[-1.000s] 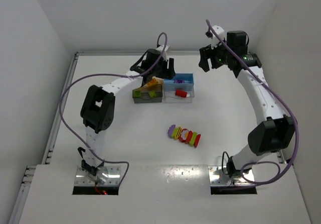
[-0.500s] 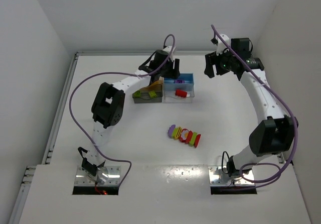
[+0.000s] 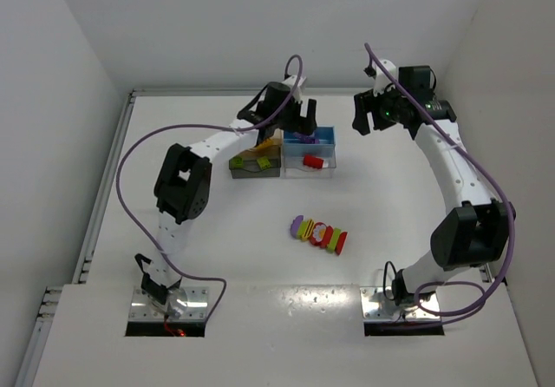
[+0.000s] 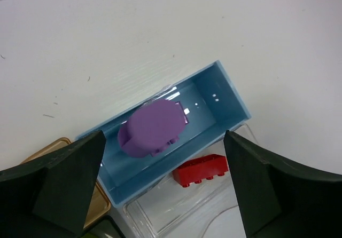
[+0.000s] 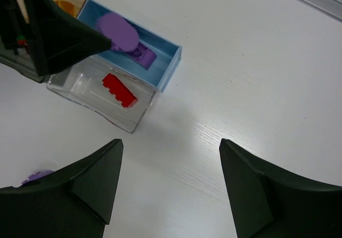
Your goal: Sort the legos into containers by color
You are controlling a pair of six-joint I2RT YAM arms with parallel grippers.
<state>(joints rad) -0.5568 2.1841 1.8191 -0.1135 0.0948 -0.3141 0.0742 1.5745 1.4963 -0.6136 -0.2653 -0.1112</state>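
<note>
My left gripper hangs open above the blue bin. A purple lego lies inside that bin, free of both fingers. A red lego sits in the clear bin next to it. The tan bin holds a yellow piece, and the dark grey bin holds green ones. A row of several loose legos lies mid-table. My right gripper hovers open and empty to the right of the bins.
The four bins stand tightly grouped at the back centre. A raised rail runs along the table's left and far edges. White walls enclose the table on both sides. My left arm's fingers fill the right wrist view's top left.
My left gripper moved right from over the tan bin to over the blue bin, then opened and let the purple lego go into it. The right arm shifted slightly.
</note>
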